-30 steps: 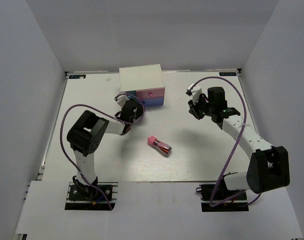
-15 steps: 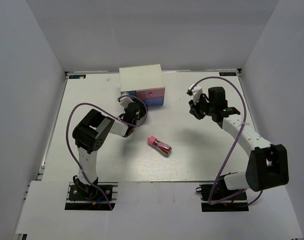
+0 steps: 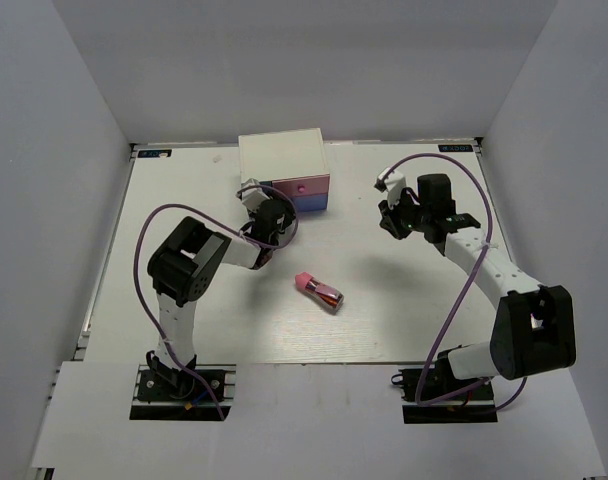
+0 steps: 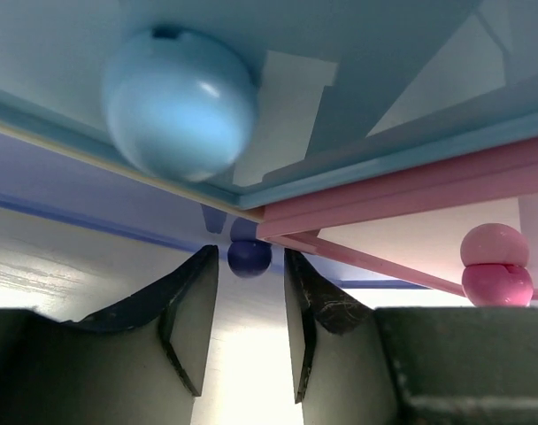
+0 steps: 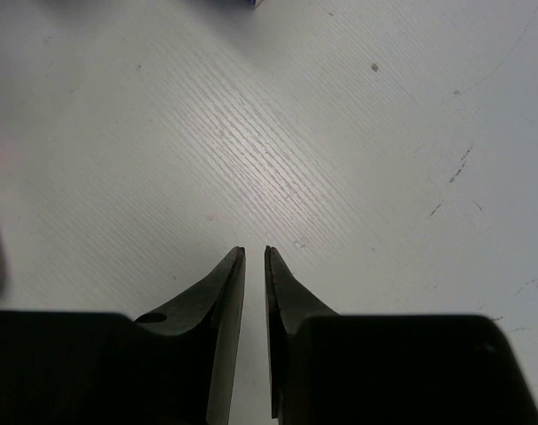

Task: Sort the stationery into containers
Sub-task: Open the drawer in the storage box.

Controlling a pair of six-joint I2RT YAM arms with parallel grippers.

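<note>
**One tube lies loose; dark-blue drawer shut**

One item of stationery is in sight: a pink-capped tube [image 3: 320, 290], lying on its side on the table [image 3: 434, 310], well apart from both arms and near the middle of the board.

Left gripper [image 4: 250, 274]: released, fingers parted, nothing grasped. The dark-blue knob [image 4: 249, 258] sits at the fingertips, centred in the gap and touching neither that I can see. The light-blue knob [image 4: 179, 102] hangs close above, and the pink knob [image 4: 495, 266] is off to the right.

Right gripper [image 5: 254, 257]: fingers drawn almost together, a thin slit between them, grasping nothing, above bare table.

Risks, as judged:
- The knob is small and round. Closing this far out may pinch only its front, and the fingers may slip off on the pull.
- The pink drawer's corner lies just beside the right finger, so drifting sideways could catch it.
- The cabinet [image 3: 282, 160] looks light and unfixed. A stiff drawer may drag the whole box.

Room: wide bare table lies in front of the cabinet. The tube lies further out in the right part of the drawer's likely path, and the side walls stand well clear.
</note>
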